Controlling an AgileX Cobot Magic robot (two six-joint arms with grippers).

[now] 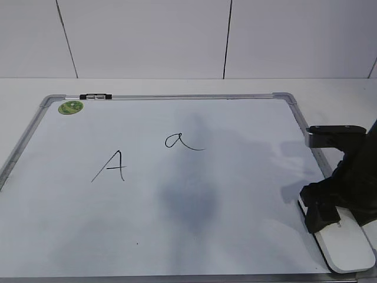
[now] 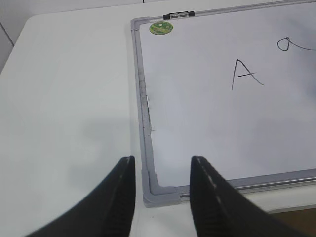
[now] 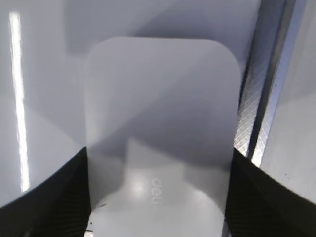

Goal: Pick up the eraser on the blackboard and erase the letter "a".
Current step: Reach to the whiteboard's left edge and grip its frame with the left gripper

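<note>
The white eraser [image 1: 347,247] lies at the blackboard's [image 1: 235,236] front right corner. My right gripper [image 1: 321,217] is down over it, one finger on each long side. In the right wrist view the eraser [image 3: 163,113] fills the gap between the fingers of the gripper [image 3: 159,165], which touch its edges. The letter "a" [image 1: 179,141] is on the board's upper middle, far to the left of the eraser. My left gripper [image 2: 160,165] is open and empty above the board's [image 2: 207,128] near left corner; the "a" [image 2: 291,44] shows at that view's right edge.
A capital "A" [image 1: 112,166] is drawn left of the "a". A green sticker [image 1: 70,107] and a black-and-silver marker [image 1: 95,95] sit at the board's far left corner. The board lies on a white table [image 2: 69,98]. A grey shadow [image 1: 188,197] marks the board's middle.
</note>
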